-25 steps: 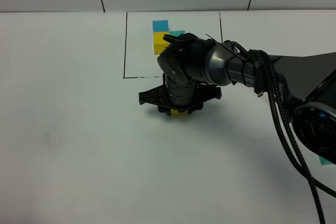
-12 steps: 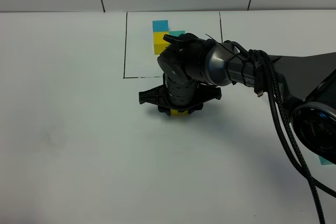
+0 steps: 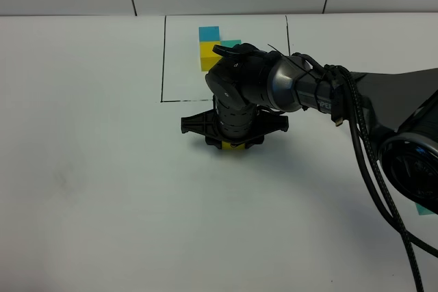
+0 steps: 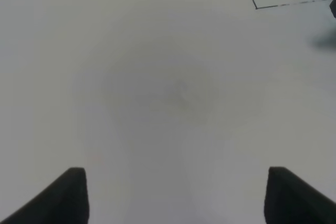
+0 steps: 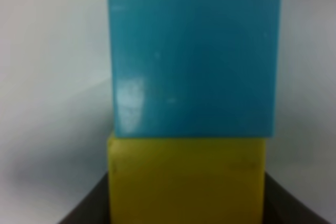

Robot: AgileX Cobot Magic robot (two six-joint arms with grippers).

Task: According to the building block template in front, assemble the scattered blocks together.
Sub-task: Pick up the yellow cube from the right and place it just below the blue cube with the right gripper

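My right gripper (image 3: 233, 140) reaches across to the table's middle and points straight down. A yellow block (image 3: 232, 146) shows just under it. In the right wrist view the yellow block (image 5: 186, 179) sits flush against a blue block (image 5: 194, 51), and the dark fingers (image 5: 89, 205) press on both sides of the yellow one. The template stands at the back on a sheet with a black outline (image 3: 164, 66): a blue block (image 3: 209, 33), a yellow block (image 3: 209, 55) and a teal block (image 3: 232, 43). My left gripper (image 4: 178, 198) is open over bare table.
The right arm's black body and cables (image 3: 369, 141) cover the right side of the table. A small teal piece (image 3: 425, 209) shows at the far right edge. The template sheet's corner (image 4: 257, 7) shows in the left wrist view.
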